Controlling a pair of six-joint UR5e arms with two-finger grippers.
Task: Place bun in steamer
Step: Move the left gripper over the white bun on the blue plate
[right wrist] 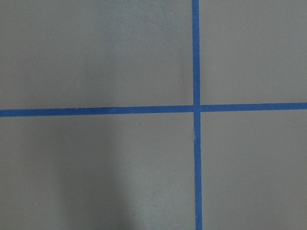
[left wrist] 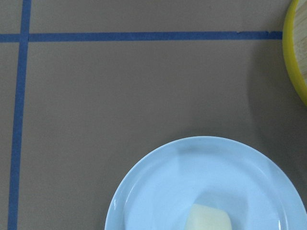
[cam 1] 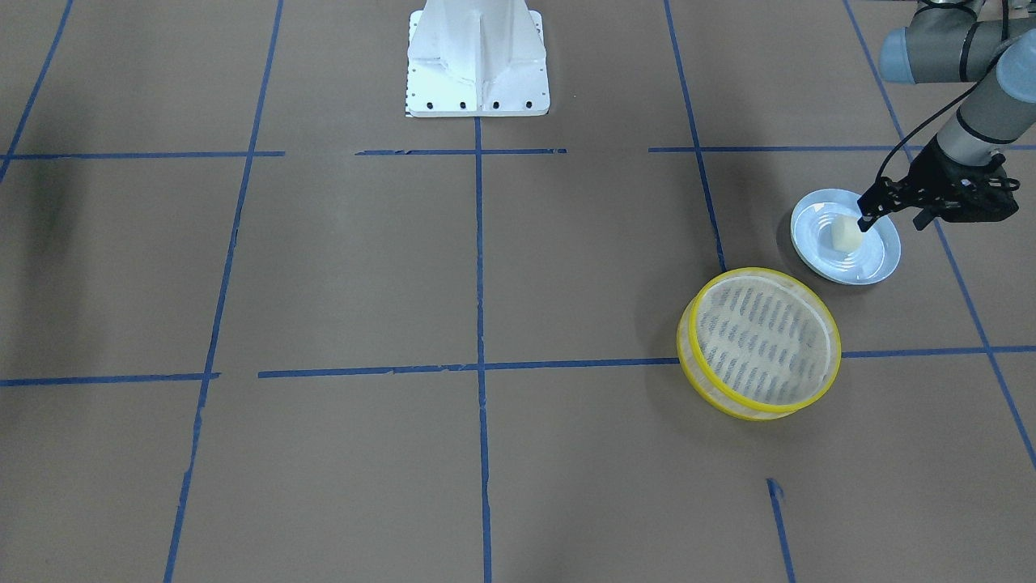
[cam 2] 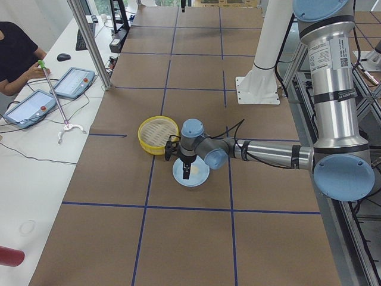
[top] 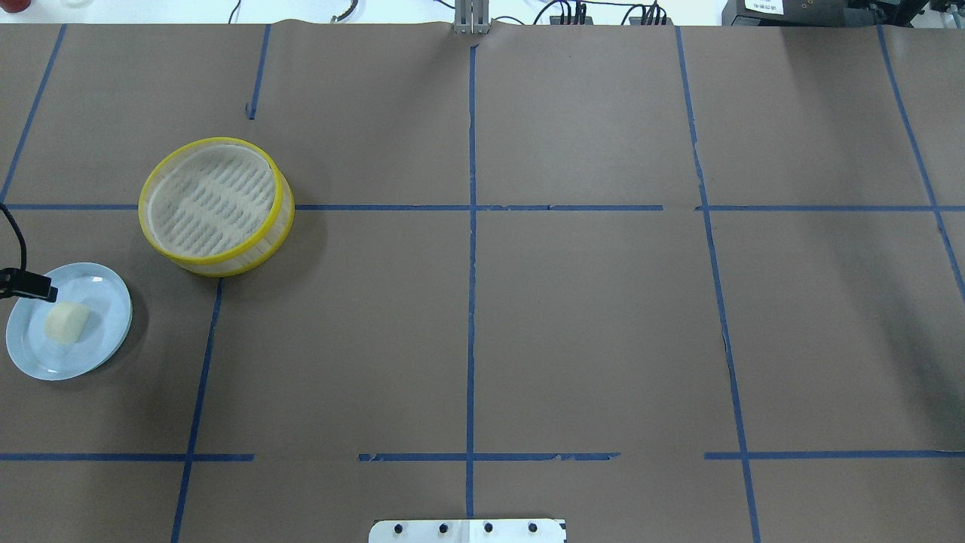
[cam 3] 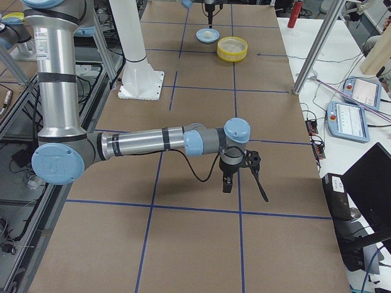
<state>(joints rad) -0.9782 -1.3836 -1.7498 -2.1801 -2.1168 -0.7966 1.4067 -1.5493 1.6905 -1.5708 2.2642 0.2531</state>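
**Bun Sits on Plate, Steamer Empty Alongside**

The left gripper [cam 1: 893,217] hangs over a pale blue plate [cam 1: 874,263] at the right edge of the front-facing view. Its two dark fingers stand parted and have hold of nothing. One fingertip [cam 1: 866,222] points down just beside the bun [cam 1: 844,235]. The cream-white bun lies on the plate, near its middle. The yellow-rimmed steamer [cam 1: 761,342] sits on the table [cam 1: 364,267] just below and left of the plate in that view, near it but not touching, with its slotted floor bare. In the overhead view the plate is at the far left edge and the steamer is above and right of it. The right gripper [cam 3: 244,189] appears in the right-side view, low over a blue tape line in the centre of the frame and well apart from the plate. Whether its jaws are parted or closed cannot be told.
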